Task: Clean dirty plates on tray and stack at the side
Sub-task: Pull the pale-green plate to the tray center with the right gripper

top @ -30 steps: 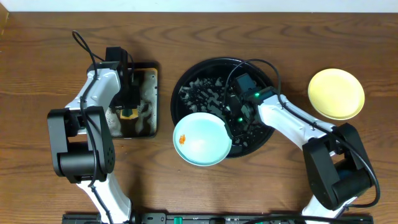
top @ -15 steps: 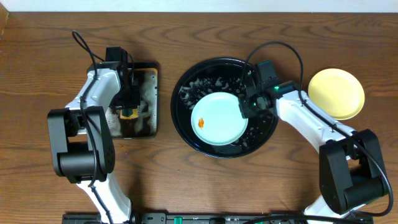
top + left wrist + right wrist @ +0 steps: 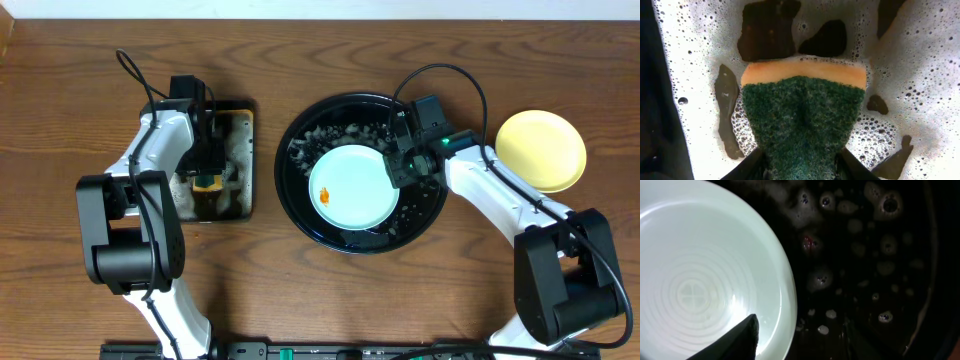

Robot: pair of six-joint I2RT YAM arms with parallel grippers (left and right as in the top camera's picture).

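The left gripper (image 3: 801, 170) is closed on the green-and-yellow scouring sponge (image 3: 802, 115); you see only its fingertips at the frame's lower edge. Beyond the sponge, foam hides most of the small rectangular black tray (image 3: 765, 35). One finger (image 3: 737, 340) of the right gripper (image 3: 398, 168) hangs over the pale blue-green round plate (image 3: 352, 187); the other is hard to make out against the large round glossy black tray (image 3: 290, 205). The jaws stand apart, gripping nothing. The plate lies flat in that tray and bears an orange smear (image 3: 324, 194). Farther right, a pale yellow round plate (image 3: 540, 150) rests on the wooden table (image 3: 300, 60).

Blue-green plate (image 3: 352, 187) now flat inside the tray (image 3: 300, 205), off its front-left rim; right tool (image 3: 393, 172) newly unclamped.
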